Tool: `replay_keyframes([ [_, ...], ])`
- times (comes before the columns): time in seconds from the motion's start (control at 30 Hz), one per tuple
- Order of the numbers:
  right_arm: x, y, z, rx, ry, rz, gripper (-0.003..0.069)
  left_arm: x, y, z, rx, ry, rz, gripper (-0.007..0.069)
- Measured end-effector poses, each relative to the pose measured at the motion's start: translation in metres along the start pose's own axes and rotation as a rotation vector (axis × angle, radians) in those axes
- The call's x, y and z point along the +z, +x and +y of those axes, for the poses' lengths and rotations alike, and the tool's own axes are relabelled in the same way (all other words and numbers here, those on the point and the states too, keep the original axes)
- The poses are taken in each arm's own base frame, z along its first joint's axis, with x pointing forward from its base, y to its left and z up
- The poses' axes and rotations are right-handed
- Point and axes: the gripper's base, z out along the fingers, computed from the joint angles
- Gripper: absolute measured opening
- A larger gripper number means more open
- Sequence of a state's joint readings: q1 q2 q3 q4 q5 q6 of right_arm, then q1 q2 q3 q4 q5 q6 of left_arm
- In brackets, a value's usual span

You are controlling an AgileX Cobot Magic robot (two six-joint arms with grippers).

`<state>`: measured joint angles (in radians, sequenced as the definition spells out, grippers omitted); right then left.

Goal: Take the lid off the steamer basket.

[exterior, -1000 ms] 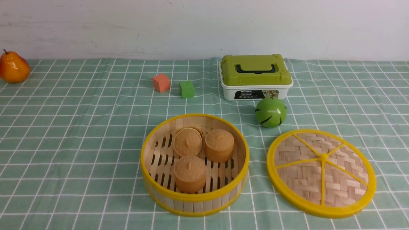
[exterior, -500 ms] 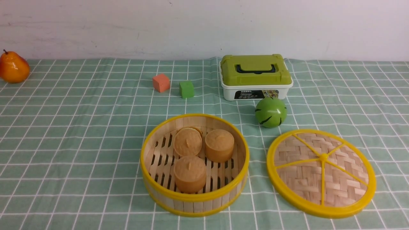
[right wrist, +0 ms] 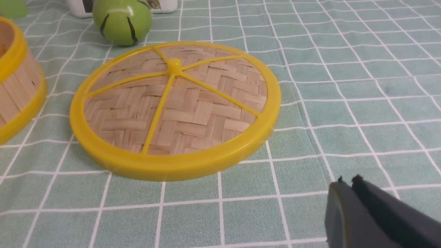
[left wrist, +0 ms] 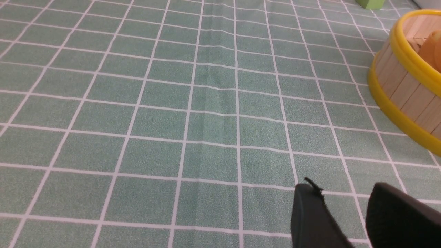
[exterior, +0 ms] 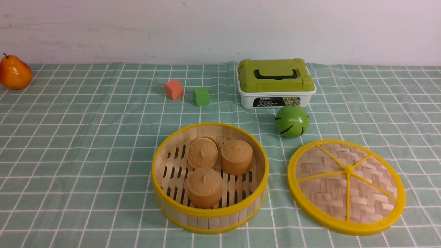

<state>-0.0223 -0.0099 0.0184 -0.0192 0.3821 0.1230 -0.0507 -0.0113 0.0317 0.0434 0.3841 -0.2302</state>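
In the wrist views, the black left gripper (left wrist: 344,194) is seen with its fingers slightly spread and nothing held, while the tips of the dark right gripper (right wrist: 348,182) are pressed together. The round woven-bamboo lid with yellow plastic rim (exterior: 346,187) is laid flat on the green checked cloth (exterior: 86,155), just right of the round bamboo steamer basket with yellow rims (exterior: 210,220). Inside the uncovered basket, three brown bun-shaped pieces (exterior: 205,187) are held (one is tilted). Beyond, a green black-striped ball (exterior: 292,121) is placed before a white box with green lid (exterior: 276,82); small coral (exterior: 174,89) and green blocks (exterior: 201,96) are set farther left.
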Motion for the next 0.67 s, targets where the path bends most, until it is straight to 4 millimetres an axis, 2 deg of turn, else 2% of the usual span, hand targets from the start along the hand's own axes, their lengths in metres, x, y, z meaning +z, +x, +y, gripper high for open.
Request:
replay_keyframes([
  [0.67,0.0,0.0,0.0,0.001,0.0,0.0,0.0027,0.0,0.0,0.0,0.0,0.0,0.0,0.0239],
])
